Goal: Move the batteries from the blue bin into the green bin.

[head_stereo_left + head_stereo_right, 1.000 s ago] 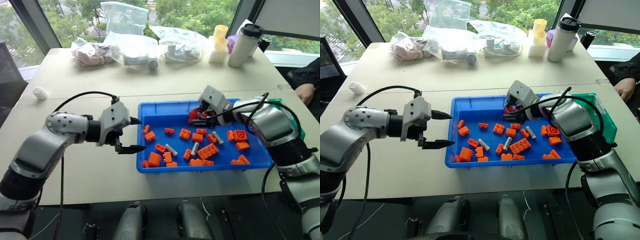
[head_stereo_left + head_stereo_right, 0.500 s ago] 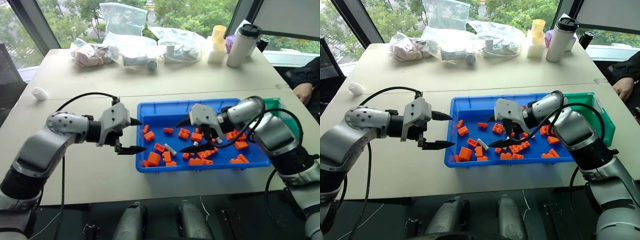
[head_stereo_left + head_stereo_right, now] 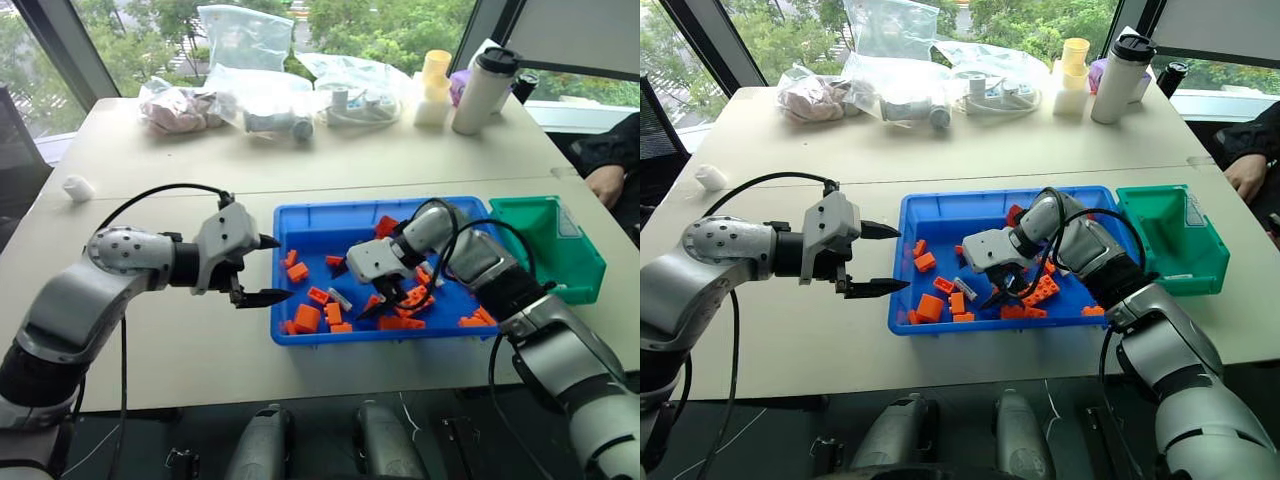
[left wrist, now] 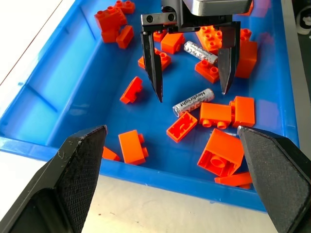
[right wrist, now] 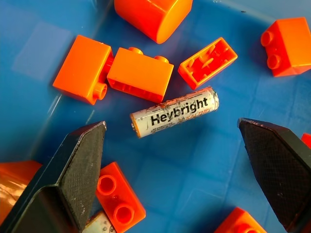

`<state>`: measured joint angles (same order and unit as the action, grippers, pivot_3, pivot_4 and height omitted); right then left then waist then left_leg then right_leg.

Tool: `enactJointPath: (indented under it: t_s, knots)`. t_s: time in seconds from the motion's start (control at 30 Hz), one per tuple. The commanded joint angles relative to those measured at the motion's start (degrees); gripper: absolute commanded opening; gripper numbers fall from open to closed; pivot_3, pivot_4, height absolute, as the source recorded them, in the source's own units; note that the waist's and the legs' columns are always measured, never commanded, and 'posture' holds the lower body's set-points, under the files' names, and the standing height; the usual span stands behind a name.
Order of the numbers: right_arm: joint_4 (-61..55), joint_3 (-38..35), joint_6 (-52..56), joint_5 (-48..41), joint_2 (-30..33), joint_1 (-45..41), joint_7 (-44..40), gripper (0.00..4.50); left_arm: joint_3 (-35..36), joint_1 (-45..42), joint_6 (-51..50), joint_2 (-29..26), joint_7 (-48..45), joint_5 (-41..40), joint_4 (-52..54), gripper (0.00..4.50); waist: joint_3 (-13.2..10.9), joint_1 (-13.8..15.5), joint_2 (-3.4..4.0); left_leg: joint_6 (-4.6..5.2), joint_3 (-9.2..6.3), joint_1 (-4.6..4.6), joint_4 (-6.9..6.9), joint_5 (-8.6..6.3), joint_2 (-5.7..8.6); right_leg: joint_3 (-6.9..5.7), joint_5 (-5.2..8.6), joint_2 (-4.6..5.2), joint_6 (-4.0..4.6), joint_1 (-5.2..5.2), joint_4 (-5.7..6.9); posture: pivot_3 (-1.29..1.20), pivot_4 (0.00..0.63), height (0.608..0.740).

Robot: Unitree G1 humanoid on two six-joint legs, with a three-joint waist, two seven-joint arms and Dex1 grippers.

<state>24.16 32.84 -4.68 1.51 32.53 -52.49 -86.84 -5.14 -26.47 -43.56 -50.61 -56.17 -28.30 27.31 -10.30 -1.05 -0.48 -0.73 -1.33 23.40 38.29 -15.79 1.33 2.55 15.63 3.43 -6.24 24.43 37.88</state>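
Glossy blue bin on pale bench, studded orange plastic bricks scattered inside, silver cylindrical battery printed "Heybright" lying flat on bin floor, right gripper splayed wide just above it, left gripper fingers apart beside bin, green bin right of it

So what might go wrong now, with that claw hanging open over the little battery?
The battery lies touching an orange brick, with another brick close by, so the open right gripper might pinch a brick along with it. Being round, the battery could also roll aside in the blue bin or slip out on the way to the green bin.
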Motion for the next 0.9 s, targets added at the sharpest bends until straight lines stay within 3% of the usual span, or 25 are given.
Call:
enactJointPath:
  t_s: [0.03, 0.37, 0.47, 0.57, 0.9]
  knots:
    - [3.09, -0.58, -3.58, 0.69, -1.58, -2.14, -2.25, 4.48, 2.26, 0.1, -0.52, -0.64, 0.68, -0.83, 2.12, 4.5, 0.0, 0.09, 0.0, 0.0, 0.0, 0.0, 0.0, 0.0, 0.0, 0.0, 0.0, 0.01, 0.0, 0.0, 0.0, 0.0, 0.15, 0.74]
    - [14.84, 0.22, -14.1, 4.59, -6.95, -5.33, -4.39, 4.48, 3.22, 1.36, -1.65, -1.39, 2.02, -1.42, 3.7, 4.5, 0.0, -0.14, 0.0, -0.09, -0.02, -0.03, -0.03, 0.04, 0.01, -0.01, 0.0, 0.01, 0.0, 0.0, 0.03, 0.0, 0.15, 0.74]
    - [16.98, 0.11, -16.26, 5.34, -8.03, -5.9, -4.07, 3.55, 3.33, 1.58, -1.8, -1.58, 2.15, -1.4, 4.0, 4.5, 0.01, -0.14, -0.01, -0.08, -0.02, -0.04, -0.03, 0.04, 0.01, -0.01, 0.0, 0.01, 0.0, -0.01, 0.03, 0.0, 0.15, 0.74]
    - [17.53, -0.36, -16.78, 5.37, -8.48, -6.14, -4.22, 2.18, 3.33, 1.78, -1.92, -1.76, 2.17, -1.34, 4.22, 4.5, 0.01, -0.14, -0.01, -0.11, -0.02, -0.04, -0.03, 0.05, 0.01, -0.01, 0.0, 0.01, 0.0, -0.01, 0.03, 0.0, 0.15, 0.74]
    - [10.88, -5.51, -12.09, 3.97, -2.68, -4.33, -1.12, 2.18, 3.39, 1.76, -1.48, -1.81, 1.71, -1.58, 4.16, 4.5, 0.0, 0.18, 0.0, -0.1, -0.03, -0.04, -0.03, 0.05, 0.05, -0.01, 0.0, 0.06, 0.0, -0.01, 0.04, 0.0, 0.15, 0.74]
